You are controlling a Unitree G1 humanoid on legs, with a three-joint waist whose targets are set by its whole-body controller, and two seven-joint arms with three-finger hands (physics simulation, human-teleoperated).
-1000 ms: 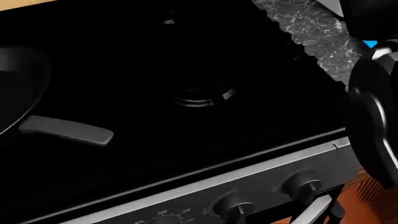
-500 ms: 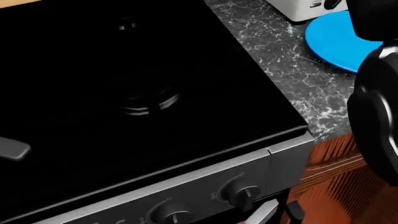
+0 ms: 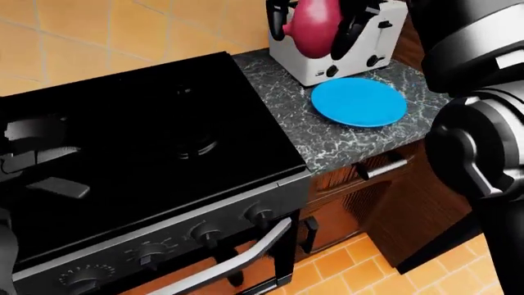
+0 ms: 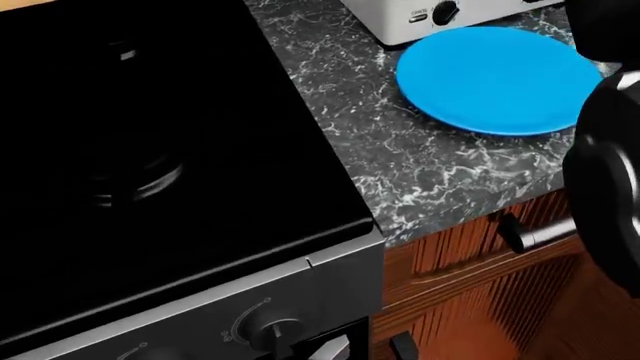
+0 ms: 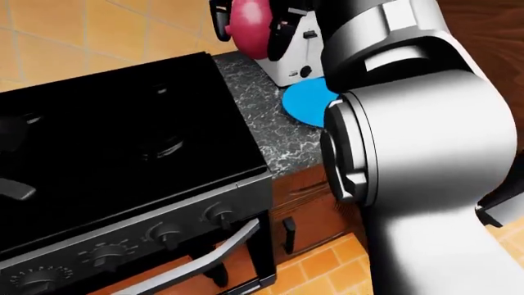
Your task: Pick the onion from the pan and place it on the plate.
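A dark red onion (image 3: 312,32) hangs at the top of the left-eye view, in front of the white toaster (image 3: 354,60). My right hand (image 3: 317,24) is shut on it, with dark fingers (image 3: 344,31) down both sides. The blue plate (image 4: 497,79) lies bare on the speckled counter, below and slightly right of the onion. The pan's grey handle (image 3: 57,187) pokes in at the left edge of the left-eye view; the pan itself merges with dark shapes there. My left hand may be among those shapes, but its state is unreadable.
The black stove top (image 3: 155,141) fills the left side, with knobs (image 3: 204,233) and an oven door handle (image 3: 233,261) below. Wooden cabinets (image 3: 360,196) stand under the counter. My right arm (image 5: 410,153) blocks much of the right half of the right-eye view.
The head camera has swung to the right: the stove slid left, the pan and its handle left the head view, and the blue plate came fully into it.
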